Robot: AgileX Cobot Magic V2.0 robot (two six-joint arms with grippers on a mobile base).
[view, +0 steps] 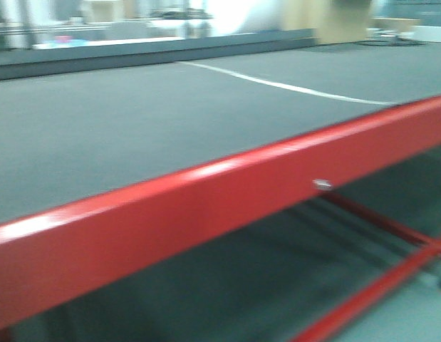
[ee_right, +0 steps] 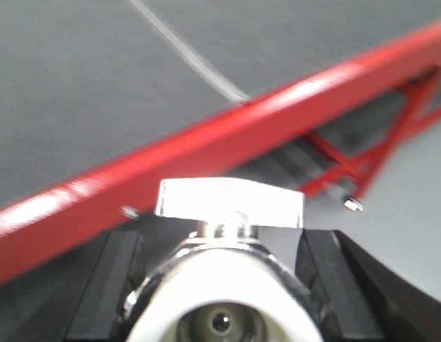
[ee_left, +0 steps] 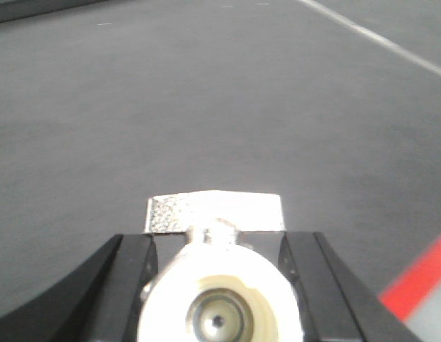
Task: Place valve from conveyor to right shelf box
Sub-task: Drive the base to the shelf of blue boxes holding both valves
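Note:
My left gripper (ee_left: 219,285) is shut on a silver valve (ee_left: 217,292) with a flat handle on top; its black fingers (ee_left: 131,285) press both sides of the round body. It hangs over the dark grey conveyor (ee_left: 206,107). My right gripper (ee_right: 221,285) is shut on a second silver valve (ee_right: 227,285) with a flat handle, held beside the red rail (ee_right: 206,149) at the belt's edge, over the floor side. In the front view the conveyor (view: 135,121) fills the middle; neither gripper shows there. No shelf box is in view.
A red frame rail (view: 227,199) borders the near edge of the belt, with red struts (view: 391,235) below it. A white seam line (view: 291,87) crosses the belt. A black rail (view: 135,57) runs along the far edge, with blurred clutter beyond.

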